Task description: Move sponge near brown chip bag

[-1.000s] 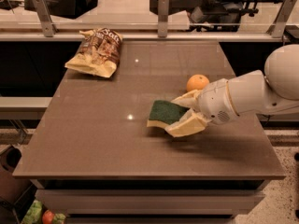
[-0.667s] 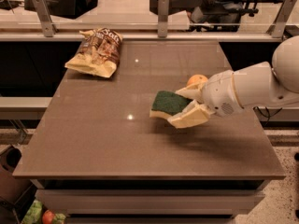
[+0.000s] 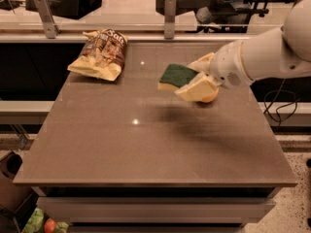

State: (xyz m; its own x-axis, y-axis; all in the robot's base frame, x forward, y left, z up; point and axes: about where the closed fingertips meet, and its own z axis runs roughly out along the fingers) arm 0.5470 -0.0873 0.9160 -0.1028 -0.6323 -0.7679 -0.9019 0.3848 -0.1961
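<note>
Open tabletop (image 3: 146,144) runs from the gripper (image 3: 193,79), raised right of centre holding the sponge (image 3: 176,74), to the brown chip bag (image 3: 99,52) far left.

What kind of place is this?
Likely an office or lab: plain table, metal partition posts behind it, desks beyond. The claw holds the sponge above the table, apart from the brown chip bag.

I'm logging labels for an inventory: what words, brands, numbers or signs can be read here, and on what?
On the crinkled brown and cream-yellow chip bag: large white lettering, too blurred to read.
On the green-topped yellow foam sponge, held above the table's right middle by the pincer: no text.
On the white robot arm and the brown tabletop: none visible.
</note>
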